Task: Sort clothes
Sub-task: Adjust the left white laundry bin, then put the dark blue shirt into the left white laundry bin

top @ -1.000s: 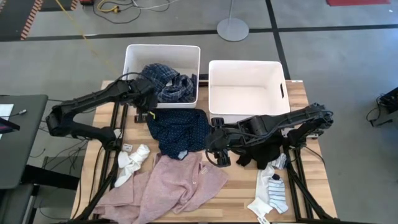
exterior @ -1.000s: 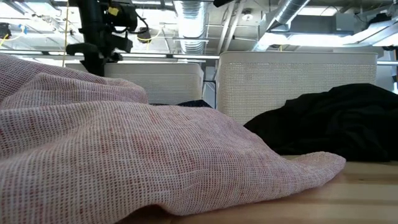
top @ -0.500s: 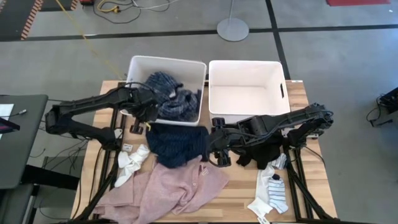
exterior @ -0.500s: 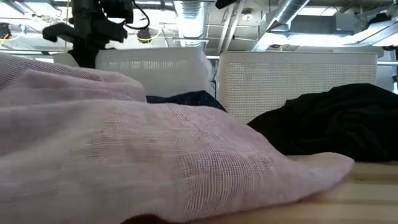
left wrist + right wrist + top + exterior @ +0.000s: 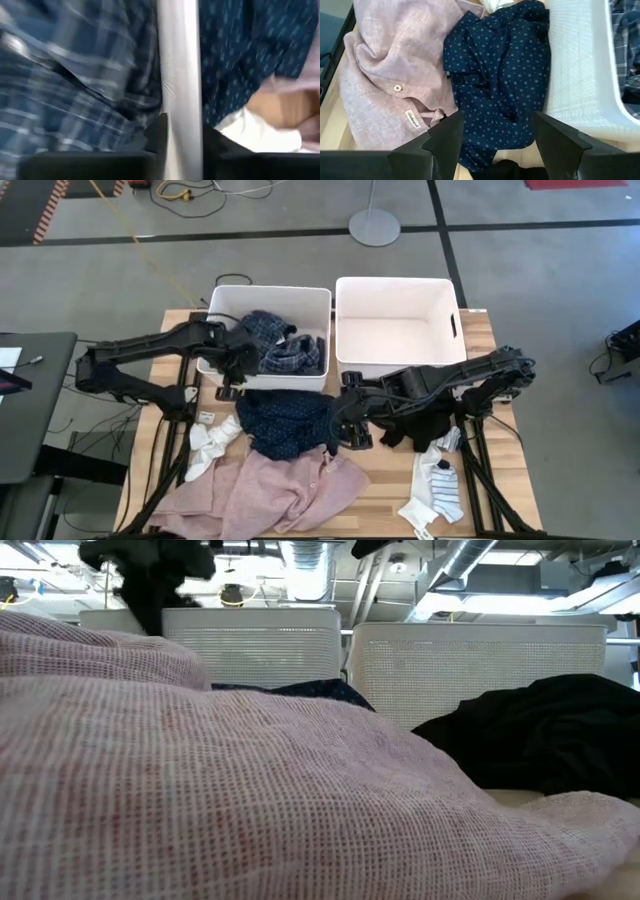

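Observation:
My left gripper (image 5: 232,373) is shut on the near wall of the left white bin (image 5: 222,330), which holds the blue-white plaid shirt (image 5: 283,346). The navy dotted top (image 5: 285,422) lies bunched against that bin's near wall, partly on the pink shirt (image 5: 270,485). My right gripper (image 5: 347,427) is open at the navy top's right edge, its fingers in the air well above the cloth (image 5: 505,75). The black garment (image 5: 420,425) lies under the right arm. My left gripper holds the left bin by its near wall (image 5: 180,75), toward the bin's left corner. One finger (image 5: 156,131) is inside the bin against the plaid shirt and the other finger (image 5: 216,139) is outside. The fingers come from above. The bin stands on the table.
The empty right white bin (image 5: 345,320) stands beside the left one at the far side. White socks (image 5: 210,445) lie near the left edge, striped socks (image 5: 437,490) at the near right. In the low view the pink shirt (image 5: 250,790) fills the foreground.
My left gripper has gone toward the table's near edge and a little to the right, dragging the left bin along the table. The bin's near wall has pushed the navy top toward the near edge and bunched it up; the pink shirt has crumpled too.

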Controlling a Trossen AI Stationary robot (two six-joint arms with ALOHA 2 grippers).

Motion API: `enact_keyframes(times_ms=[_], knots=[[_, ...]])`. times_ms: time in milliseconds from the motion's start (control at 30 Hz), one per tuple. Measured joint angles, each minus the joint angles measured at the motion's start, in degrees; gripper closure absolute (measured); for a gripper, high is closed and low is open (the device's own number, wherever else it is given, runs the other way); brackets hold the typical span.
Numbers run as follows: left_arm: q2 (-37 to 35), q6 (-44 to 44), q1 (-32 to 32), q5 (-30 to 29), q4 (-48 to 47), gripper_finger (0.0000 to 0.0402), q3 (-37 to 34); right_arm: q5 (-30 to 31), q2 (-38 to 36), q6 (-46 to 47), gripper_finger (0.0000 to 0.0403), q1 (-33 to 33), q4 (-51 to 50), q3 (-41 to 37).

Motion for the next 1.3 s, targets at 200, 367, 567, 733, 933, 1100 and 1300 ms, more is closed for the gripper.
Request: enact_keyframes(times_ms=[200,367,567,733,933,1100,1300], knots=[[0.06,-0.63,0.04,-1.25,0.36,0.0232,6.92,-0.20,0.05,-0.11,0.0148,3.22,4.63,-4.28],[0.06,-1.22,-0.17,-2.91,-0.81,0.0175,13.91,-0.14,0.04,-2.68,0.0148,5.44,14.54,-9.50],[-0.39,-4.16,-3.92,-10.03,-5.85,0.0162,21.67,0.04,0.00,-5.11,0.0148,4.34,25.91,-16.04],[-2.52,-6.97,-9.90,-14.56,-7.50,0.0163,25.00,-0.33,0.01,-6.32,0.0148,1.78,35.01,-21.41],[-6.29,-11.60,-18.75,-16.54,-6.93,0.0163,25.24,-1.84,2.42,-9.78,0.0148,-0.01,46.43,-25.17],[-8.02,-16.21,-27.16,-16.79,-6.31,0.0163,25.28,-1.74,9.20,-12.84,0.0148,-0.73,52.57,-25.25],[-8.07,-19.12,-36.02,-21.42,-4.60,0.0163,25.20,5.36,13.13,-17.37,0.0148,-2.03,54.35,-22.85]])
